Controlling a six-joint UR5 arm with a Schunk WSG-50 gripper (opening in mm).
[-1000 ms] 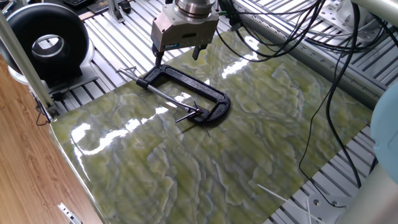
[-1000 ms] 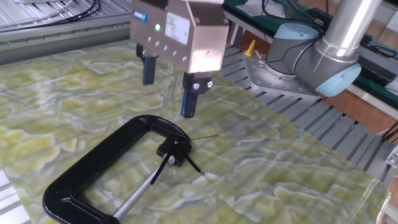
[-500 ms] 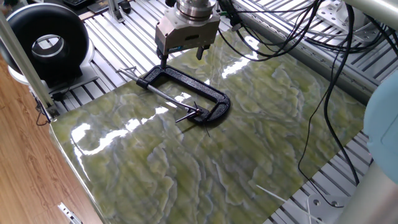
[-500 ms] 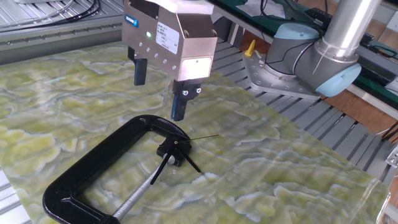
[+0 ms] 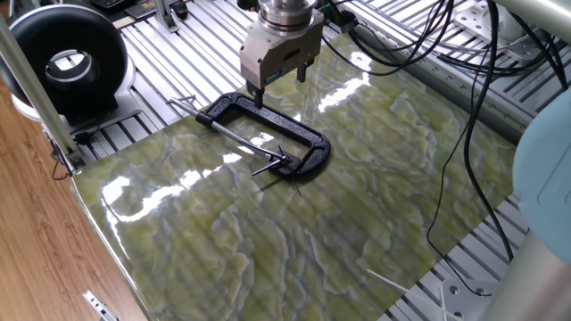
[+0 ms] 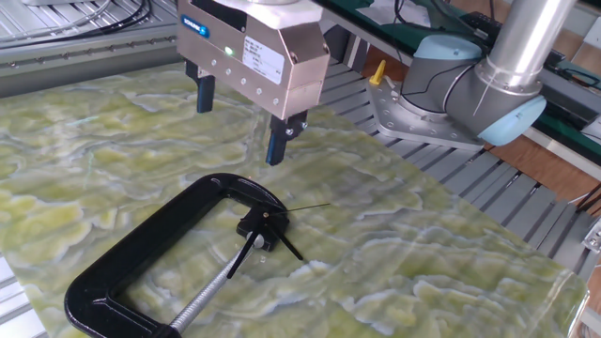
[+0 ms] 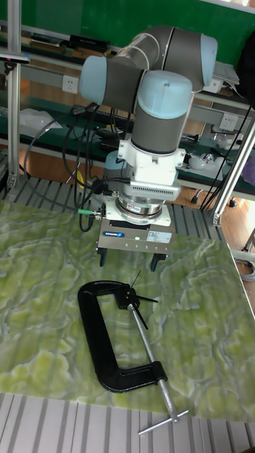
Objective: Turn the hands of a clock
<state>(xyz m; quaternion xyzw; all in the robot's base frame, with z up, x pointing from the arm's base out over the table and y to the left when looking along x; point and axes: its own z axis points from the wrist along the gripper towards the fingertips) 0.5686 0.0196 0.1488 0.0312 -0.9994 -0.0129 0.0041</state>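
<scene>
1. My gripper [image 6: 240, 120], a silver block with two dark fingers pointing down, hangs above the green-veined marbled tabletop [image 6: 441, 272]; its fingers stand well apart and hold nothing.

2. The thin black needle-like clock hands on their small black hub [image 6: 279, 225] lie below me and a little to one side, near but apart from my fingertips. In the tall fixed view they sit just under my body, clear of both fingers [image 7: 157, 260].

3. The hub is pinched in the jaw of a black metal C-clamp [image 6: 141, 253] lying flat on the table, its long threaded steel screw rod [image 6: 202, 305] running away from me. Three hands fan out from the hub over the marble.

4. I judge this to be the approach step: no contact with the hands yet, so no turning is done.

5. The next move calls for bringing one fingertip down beside a needle, close to its outer end, then sweeping sideways around the hub. I must stay off the clamp's curved frame, which arches right under my fingers, and push gently, since the needles look thin enough to bend.
</scene>
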